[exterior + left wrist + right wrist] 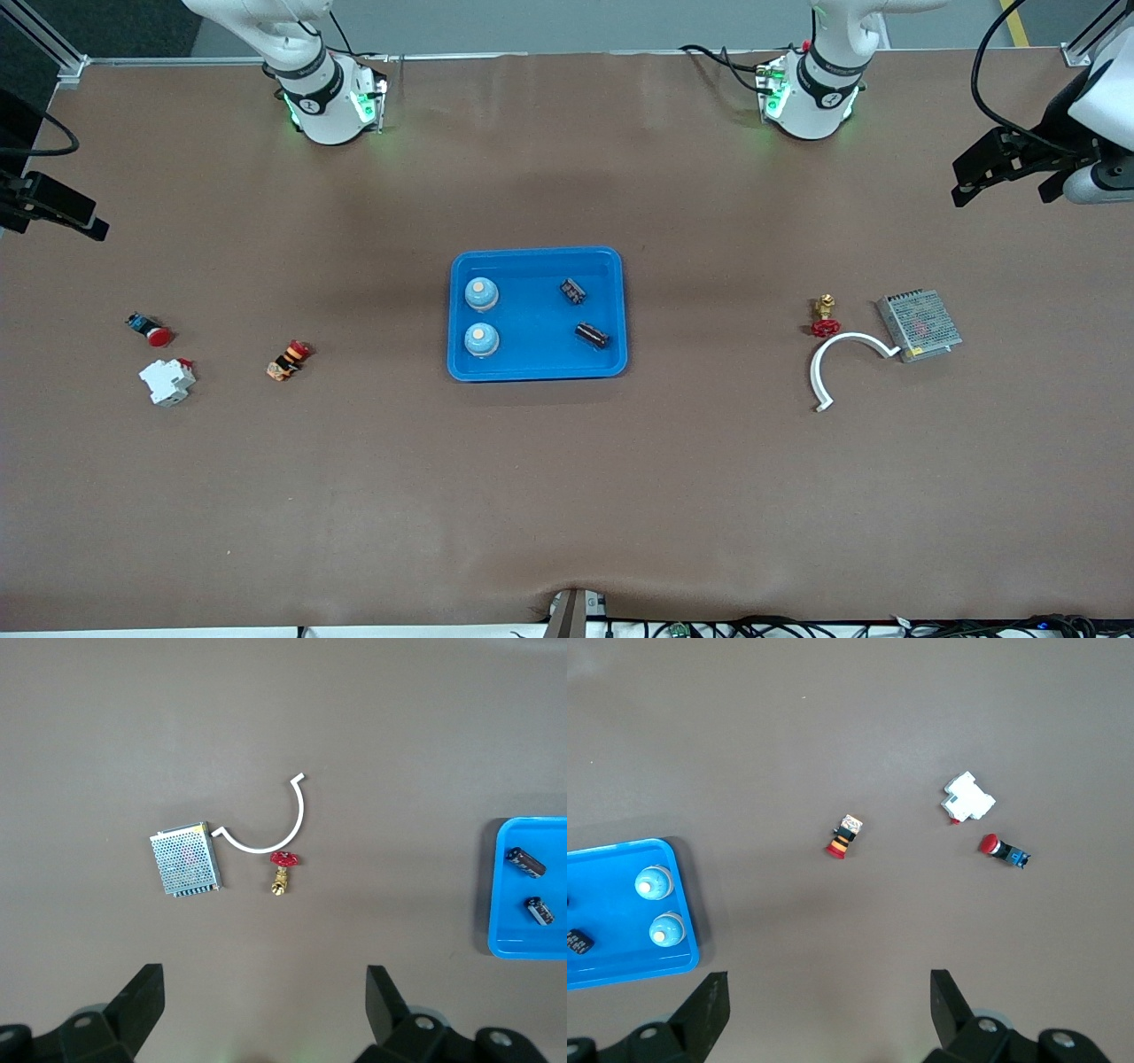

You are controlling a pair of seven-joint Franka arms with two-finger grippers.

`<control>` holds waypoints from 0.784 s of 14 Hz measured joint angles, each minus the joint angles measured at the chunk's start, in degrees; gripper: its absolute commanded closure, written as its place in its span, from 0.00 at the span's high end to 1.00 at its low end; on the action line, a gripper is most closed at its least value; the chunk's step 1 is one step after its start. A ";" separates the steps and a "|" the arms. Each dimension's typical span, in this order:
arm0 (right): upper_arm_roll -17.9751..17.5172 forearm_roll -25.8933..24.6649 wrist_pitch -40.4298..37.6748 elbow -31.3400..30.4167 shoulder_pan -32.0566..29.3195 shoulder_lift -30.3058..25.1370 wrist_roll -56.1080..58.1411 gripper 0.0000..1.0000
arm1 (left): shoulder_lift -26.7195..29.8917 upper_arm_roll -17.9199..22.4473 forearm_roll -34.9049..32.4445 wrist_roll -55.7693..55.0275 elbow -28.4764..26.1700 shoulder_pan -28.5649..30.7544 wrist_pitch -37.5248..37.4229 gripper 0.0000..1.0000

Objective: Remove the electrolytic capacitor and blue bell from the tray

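Observation:
A blue tray (532,354) sits mid-table. It holds two pale blue bells (481,294) (481,339) on its right-arm side and two dark capacitors (573,288) (592,335) on its left-arm side. The left gripper (1001,168) (263,971) hangs open and empty over bare table at the left arm's end. In the left wrist view the capacitors (525,861) (539,910) lie well away from it. The right gripper (53,208) (828,974) is open and empty over bare table at the right arm's end. The right wrist view shows the bells (654,882) (667,929) off to one side of it.
Toward the left arm's end lie a red-handled brass valve (825,316), a white curved strip (837,354) and a metal mesh box (920,324). A red push button (149,330), a white breaker (166,381) and an orange-black part (288,360) lie toward the right arm's end.

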State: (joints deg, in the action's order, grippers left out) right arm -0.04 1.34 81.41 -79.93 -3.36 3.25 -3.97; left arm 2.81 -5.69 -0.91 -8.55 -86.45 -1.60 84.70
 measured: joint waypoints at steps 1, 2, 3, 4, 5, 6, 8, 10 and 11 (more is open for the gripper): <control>0.07 0.00 -0.01 -0.01 -0.01 -0.01 -0.01 1.00 | -0.14 0.00 0.00 0.00 0.00 0.00 -0.02 1.00; 0.14 0.00 -0.01 -0.01 -0.01 -0.02 -0.01 1.00 | -0.27 0.00 0.00 0.00 0.00 0.00 -0.02 1.00; 0.16 0.00 0.00 -0.01 -0.01 -0.02 -0.01 1.00 | -0.37 0.00 0.00 0.00 0.00 -0.02 -0.03 1.00; 0.14 0.00 0.09 -0.01 -0.01 -0.02 -0.02 1.00 | -0.46 -0.04 0.12 0.00 -0.03 -0.13 -0.09 1.00; 0.11 0.00 0.45 -0.03 -0.01 -0.02 -0.01 1.00 | -0.64 -0.25 0.40 0.00 -0.10 -0.44 -0.18 1.00; 0.06 0.00 1.20 -0.08 0.00 -0.01 -0.01 1.00 | -1.00 -0.85 0.55 -0.22 -0.27 -0.95 -0.18 1.00; -0.15 0.00 2.20 -0.16 0.02 -0.01 0.01 1.00 | -2.80 -3.31 0.62 -3.46 -0.73 -1.75 0.50 1.00; -0.37 0.00 2.30 -0.16 0.30 -0.03 0.03 1.00 | -6.05 -6.53 0.65 -8.40 -0.95 -2.14 2.09 1.00; -0.47 -0.02 2.30 -0.16 0.47 -0.03 0.03 1.00 | -7.88 -8.11 0.66 -11.55 -1.00 -2.42 2.97 1.00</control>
State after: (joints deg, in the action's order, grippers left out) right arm -0.51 1.31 83.71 -80.09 -2.90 3.22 -3.94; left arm -5.06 -13.80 -0.25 -20.10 -87.45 -4.02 87.68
